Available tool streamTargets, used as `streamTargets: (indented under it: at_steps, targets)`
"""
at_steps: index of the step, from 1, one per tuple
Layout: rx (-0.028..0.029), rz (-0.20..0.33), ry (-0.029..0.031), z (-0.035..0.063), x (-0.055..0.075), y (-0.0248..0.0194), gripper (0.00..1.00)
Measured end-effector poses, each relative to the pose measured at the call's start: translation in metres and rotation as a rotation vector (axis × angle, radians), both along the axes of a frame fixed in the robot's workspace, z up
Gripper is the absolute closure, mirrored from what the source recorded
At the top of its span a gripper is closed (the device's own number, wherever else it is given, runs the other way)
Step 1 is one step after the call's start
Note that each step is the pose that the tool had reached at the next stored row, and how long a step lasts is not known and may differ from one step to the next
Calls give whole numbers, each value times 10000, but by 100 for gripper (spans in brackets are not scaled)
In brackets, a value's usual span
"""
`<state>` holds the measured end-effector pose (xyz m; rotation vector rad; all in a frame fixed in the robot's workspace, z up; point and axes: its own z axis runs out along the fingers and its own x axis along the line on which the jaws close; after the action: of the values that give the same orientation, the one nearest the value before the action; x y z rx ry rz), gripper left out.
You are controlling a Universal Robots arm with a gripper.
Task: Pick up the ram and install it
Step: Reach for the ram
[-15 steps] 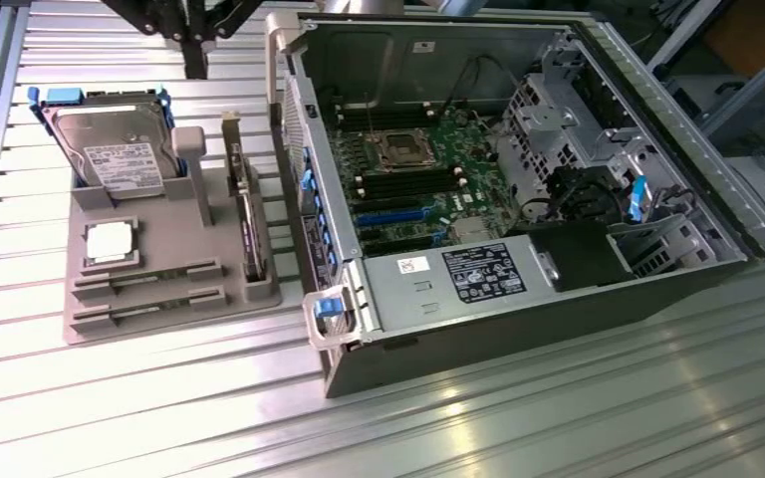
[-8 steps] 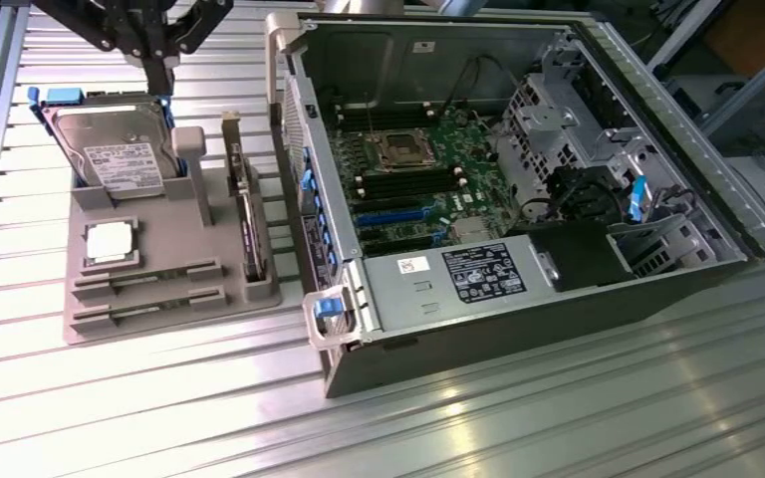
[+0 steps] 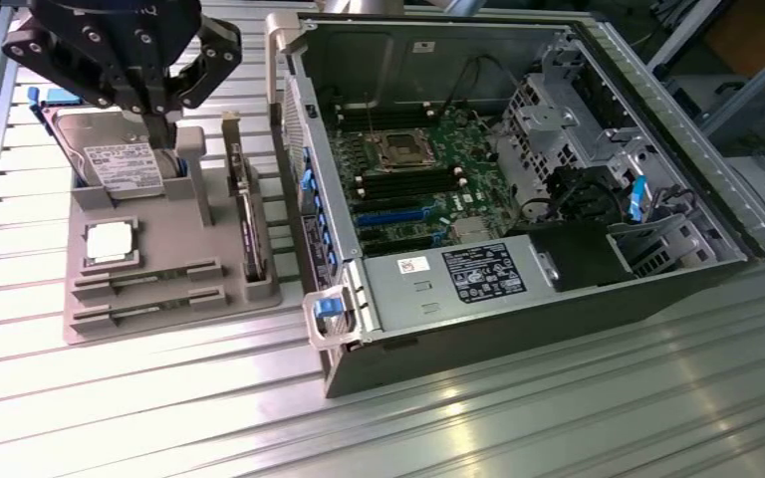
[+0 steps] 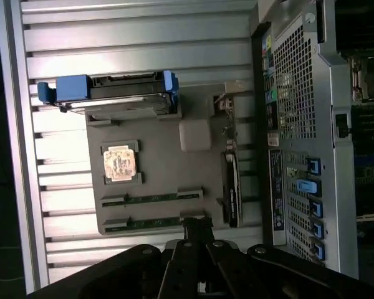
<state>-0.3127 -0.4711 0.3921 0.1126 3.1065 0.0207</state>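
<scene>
On the exterior view's left the gripper (image 3: 167,139) hangs over the grey tray (image 3: 203,234), fingers pressed together, holding nothing. The ram (image 3: 143,277) lies in the tray's slots beside the silver chip (image 3: 113,242); it looks thin, likely light, stiff and fragile, so best pinched mid-length by its long edges. Rightward stands the open computer case (image 3: 516,334).

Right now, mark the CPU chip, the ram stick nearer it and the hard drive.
CPU chip (image 4: 119,163): wrist view, face centre.
ram nearer it (image 4: 151,198): wrist view, mid-stick.
hard drive (image 4: 121,99): wrist view, edge.
</scene>
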Motion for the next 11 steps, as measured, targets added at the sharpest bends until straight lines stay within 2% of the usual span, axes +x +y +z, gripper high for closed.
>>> streamTargets:
  at_steps: [1, 3, 4, 11]
  targets:
    - [-32, -1, 0, -2, 0, -70, 90]
    - [-70, 0, 0, -6, 0, -149, 90]
    - [-107, 1, 2, -5, 0, -198, 90]
    - [-109, -1, 0, -6, 0, -203, 90]
